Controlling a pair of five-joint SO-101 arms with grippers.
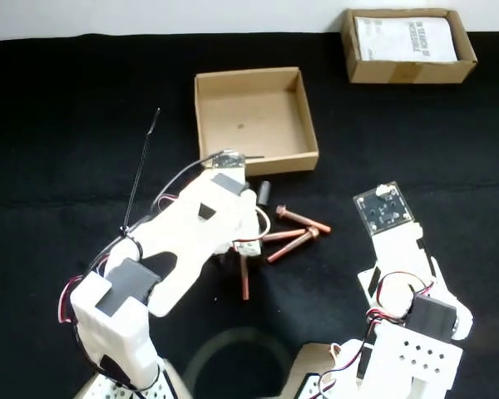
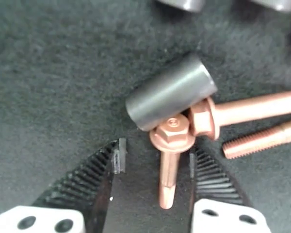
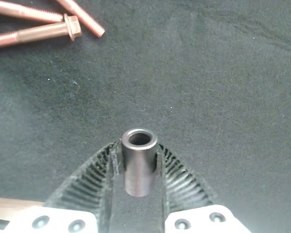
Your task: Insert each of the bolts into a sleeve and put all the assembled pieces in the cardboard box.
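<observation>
On the black cloth (image 1: 58, 125), the left gripper (image 2: 156, 156) stood with its ribbed black jaws apart. They straddled 1 copper-coloured bolt (image 2: 169, 167) without pinching it. That bolt's long axis ran along the gap between the jaws. Its hexagonal flanged head faced away from the wrist and its threaded tip pointed back toward it. The head touched a lying sleeve (image 2: 170, 92), a smooth dark grey cylinder set crosswise to the bolt. A second bolt (image 2: 252, 109) lay roughly at a right angle to the first, and the 2 heads touched. The threaded end of a third bolt (image 2: 262, 141) lay just beside the second.

The right gripper (image 3: 138, 151) was clamped on a held sleeve (image 3: 139, 167), a short matte grey tube. Its long axis ran across the fingers and its round open bore faced toward the wrist camera.

In the high view, the square brown cardboard box (image 1: 249, 116) sat open-topped just beyond the left arm (image 1: 191, 241). The loose bolts (image 1: 303, 220) were fanned out on the cloth near the box's front wall, between the left arm and the right arm (image 1: 399, 274).
</observation>
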